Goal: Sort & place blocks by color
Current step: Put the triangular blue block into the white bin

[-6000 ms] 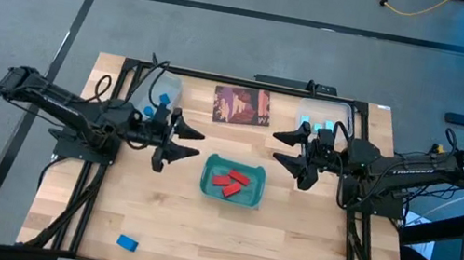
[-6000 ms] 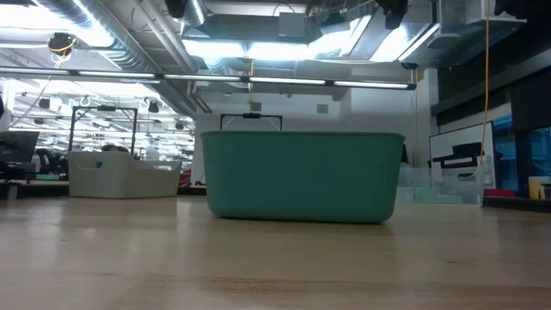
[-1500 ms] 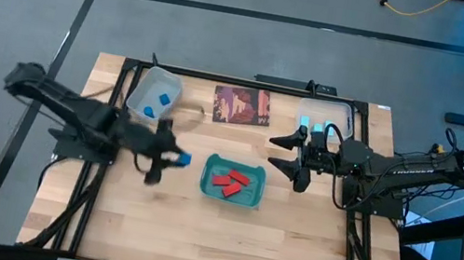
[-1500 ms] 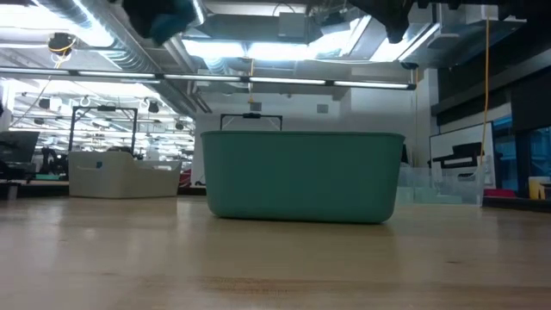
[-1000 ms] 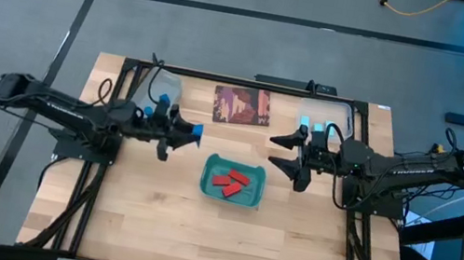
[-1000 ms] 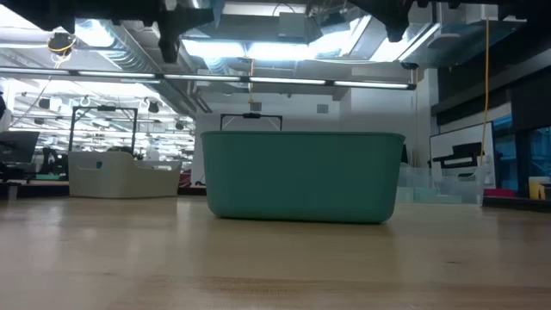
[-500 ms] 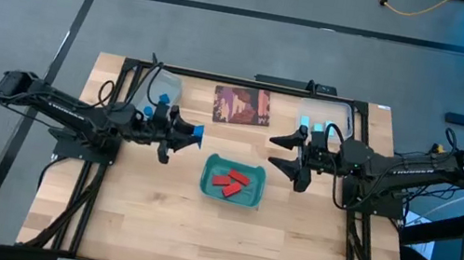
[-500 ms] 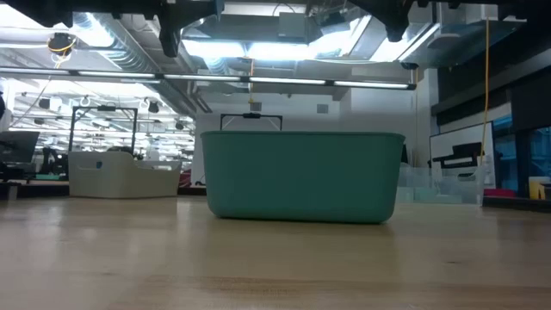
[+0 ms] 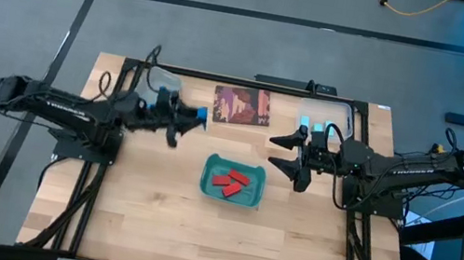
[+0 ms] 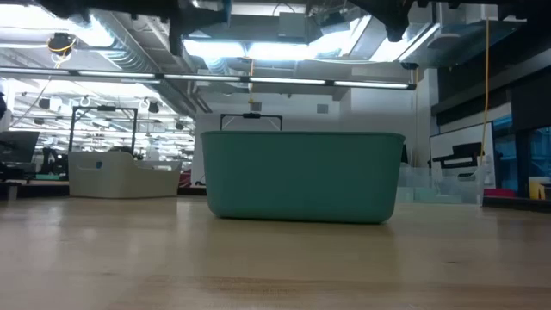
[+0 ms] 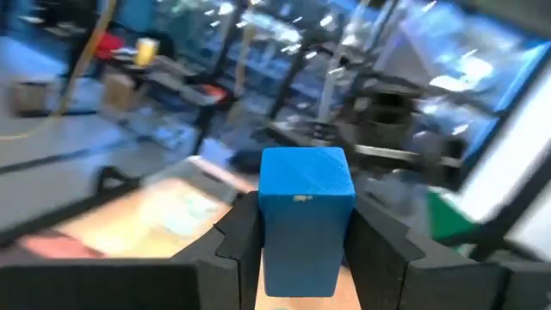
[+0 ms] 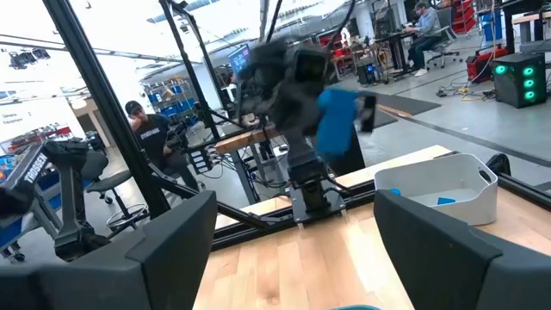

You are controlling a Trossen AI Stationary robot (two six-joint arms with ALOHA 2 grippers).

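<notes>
A dark blue block sits in my left gripper, which is raised above the table between the clear bin at the far left and the printed card. The right wrist view shows the same block, and more blue blocks lying in that bin. Red blocks lie in the teal tray at the table's middle. Cyan blocks lie in a clear bin at the far right. My right gripper hovers open, to the right of the tray. My left gripper pinches the dark blue block between its two fingers, one on each of two opposite side faces. The block's free end sticks out past the fingertips. It is lifted clear of the table.
The teal tray fills the middle of the low view. Black frame rails run along the table's left and right sides. Bare wood lies toward the near edge. A person sits in the room beyond the table.
My left gripper has closed on the blue block and carried it toward the table's far edge, nearer the far-left clear bin and the card. My right arm has kept still.
</notes>
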